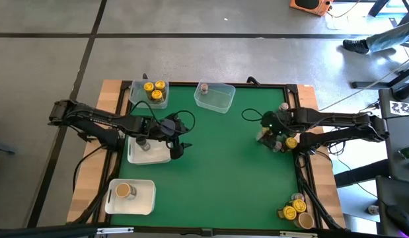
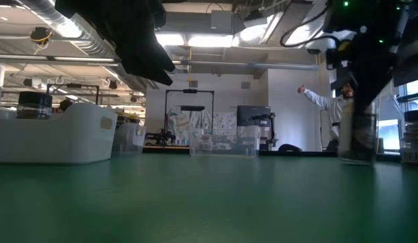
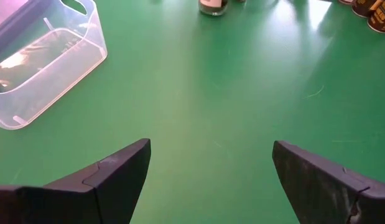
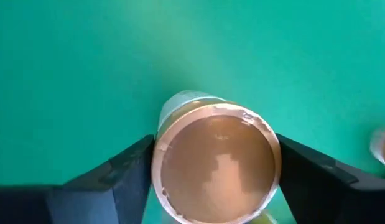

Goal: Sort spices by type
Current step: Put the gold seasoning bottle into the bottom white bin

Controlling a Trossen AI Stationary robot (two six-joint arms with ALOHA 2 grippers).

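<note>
A jar with a wide tan lid [image 4: 217,163] is held above the green desk [image 1: 217,165], directly between the two fingers of the right pincer [image 4: 214,177]. The fingers press on both sides of the lid. The step in hand seems to be the carry of this jar. Just beside the pincer stands a yellow-lid jar [image 1: 291,142]. The next move probably needs a short carry over the desk, then a release. The left pincer [image 3: 209,180] hangs wide open and empty, above bare desk, beside a white tray [image 1: 148,152].
</note>
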